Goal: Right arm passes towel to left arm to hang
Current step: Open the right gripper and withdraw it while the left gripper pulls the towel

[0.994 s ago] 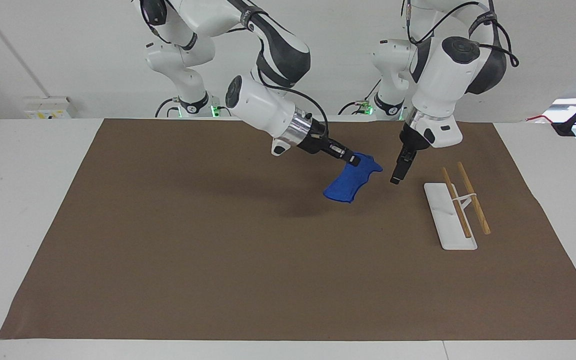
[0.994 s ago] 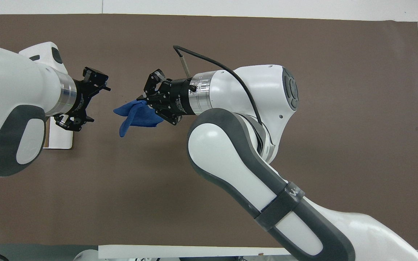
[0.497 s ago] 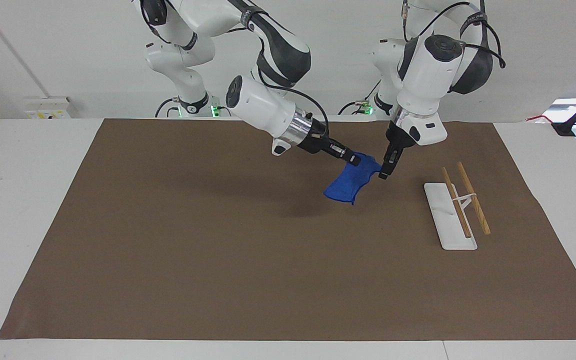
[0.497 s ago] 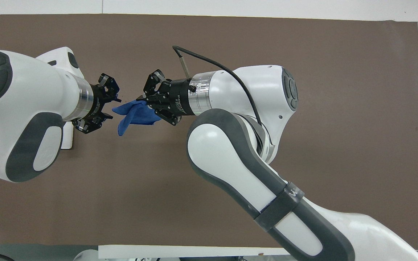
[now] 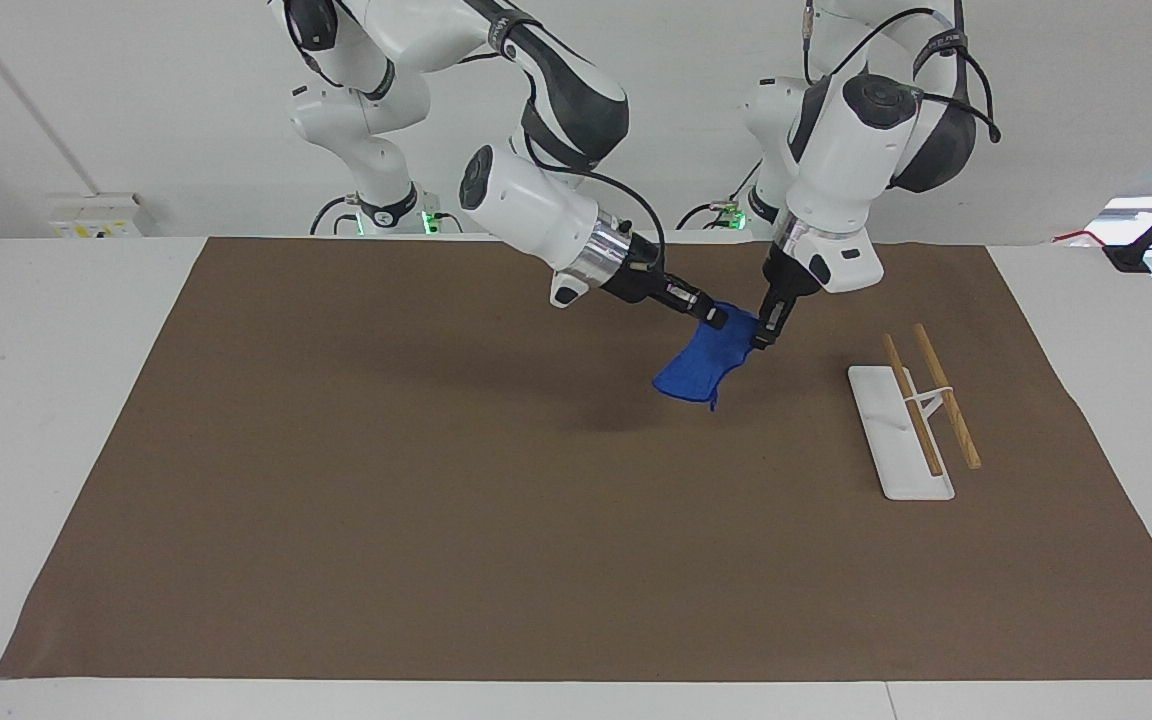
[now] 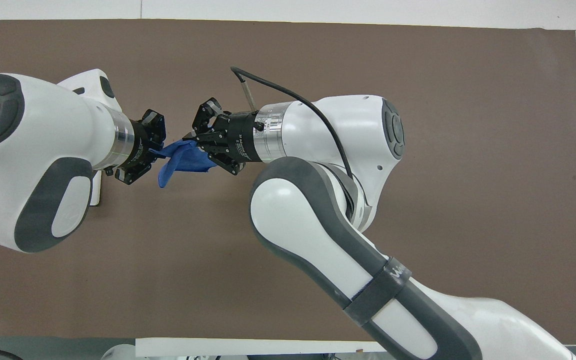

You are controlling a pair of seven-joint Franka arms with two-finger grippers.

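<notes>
Brown paper covers the surface (image 5: 336, 500), and over it I have the towel (image 5: 701, 365) up in the air, strung between both arms. My right end effector (image 5: 714, 318) is clamped on one upper corner; my left end effector (image 5: 762, 335) is closing on the corner beside it. It looks light, limp and grippy, so an edge hold suits it. The rack (image 5: 911, 420) waits toward the left arm's end.

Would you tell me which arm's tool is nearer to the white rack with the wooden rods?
The left. The left tool is closing on the towel corner at the rack's side; the right tool holds the towel's other corner, toward the right arm's end.
</notes>
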